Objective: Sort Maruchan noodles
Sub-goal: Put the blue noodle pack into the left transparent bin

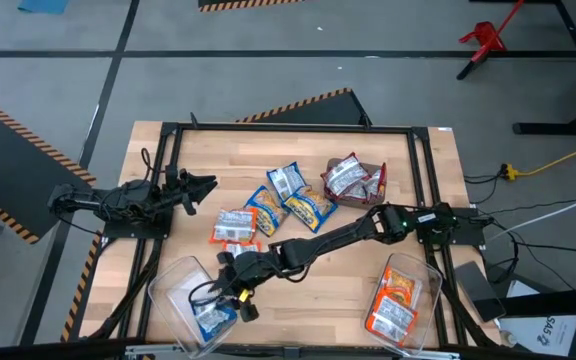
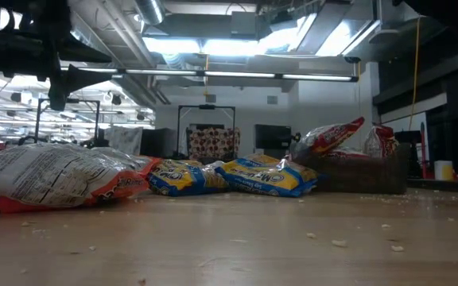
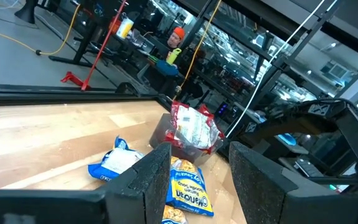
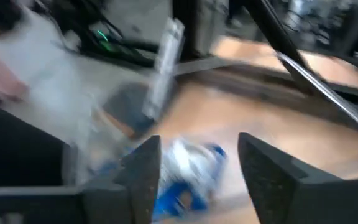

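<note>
From above, the wooden counter [image 1: 298, 215] is ringed by a black frame, so free room lies mostly in its middle and along the far side. The right gripper [image 1: 230, 290] reaches across to the near-left clear bin [image 1: 173, 295], over its rim; a blue packet [image 1: 211, 318] lies inside that bin. The left gripper [image 1: 200, 187] waits above the counter's left part, well apart from the packets. Loose packets in the middle: three blue-yellow ones [image 1: 286, 180] and two red ones [image 1: 234, 226], bunched together. A brown box [image 1: 368, 178] near the far side holds at least two red packets [image 1: 345, 176]. The near-right bin [image 1: 430, 280] holds two orange packets [image 1: 400, 288].

At table height, a red packet [image 2: 50, 176] lies closest, two blue-yellow ones [image 2: 185, 176] sit behind it, and the box [image 2: 356, 171] with red packets [image 2: 332, 135] stands to the right. Bare wood fills the foreground.

The left wrist view shows the left gripper [image 3: 199, 171] partly open and holding nothing, with blue packets [image 3: 182, 190] and the box's red packets [image 3: 194, 127] beyond.

The right wrist view is blurred: the right gripper [image 4: 194, 168] stands half open, gripping nothing, with a blue packet [image 4: 188, 168] below between its fingers.
</note>
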Motion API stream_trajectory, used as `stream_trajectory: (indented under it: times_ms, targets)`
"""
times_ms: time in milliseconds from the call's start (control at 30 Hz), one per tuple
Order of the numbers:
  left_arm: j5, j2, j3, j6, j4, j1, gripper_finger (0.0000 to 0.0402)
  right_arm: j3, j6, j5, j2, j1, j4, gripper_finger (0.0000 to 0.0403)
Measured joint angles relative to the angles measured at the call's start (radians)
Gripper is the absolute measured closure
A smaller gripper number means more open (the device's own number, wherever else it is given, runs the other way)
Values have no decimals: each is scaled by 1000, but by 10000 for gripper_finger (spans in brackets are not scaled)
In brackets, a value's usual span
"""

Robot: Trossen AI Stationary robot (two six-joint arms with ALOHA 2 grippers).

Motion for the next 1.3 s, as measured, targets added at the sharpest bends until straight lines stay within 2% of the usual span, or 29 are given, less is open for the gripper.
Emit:
stream_trajectory:
  times_ms: [200, 333, 433, 567, 733, 900, 1033, 1200, 1300]
  targets:
    - [6, 0, 0, 0, -4, 0, 243, 0, -175, 406, -119, 0, -356, 157]
    - [6, 0, 0, 0, -4, 0, 243, 0, -157, 669, -193, -3, -623, 149]
    - [6, 0, 0, 0, -5, 0, 243, 2, -58, 769, -226, -23, -798, 151]
    - [7, 0, 0, 0, -8, 0, 243, -9, 72, 654, -229, -93, -1047, 158]
    - [15, 0, 0, 1, -9, 0, 243, -132, 56, 491, -251, -165, -1089, 164]
    - [17, 0, 0, 1, -37, 0, 243, -356, 35, 367, -318, -215, -850, 166]
    - [17, 0, 0, 0, -61, 0, 243, -523, 13, 341, -333, -253, -639, 166]
    - [18, 0, 0, -1, -61, 0, 243, -639, 2, 361, -329, -284, -491, 166]
    - [18, 0, 0, -1, -61, 0, 243, -657, -19, 344, -331, -304, -444, 166]
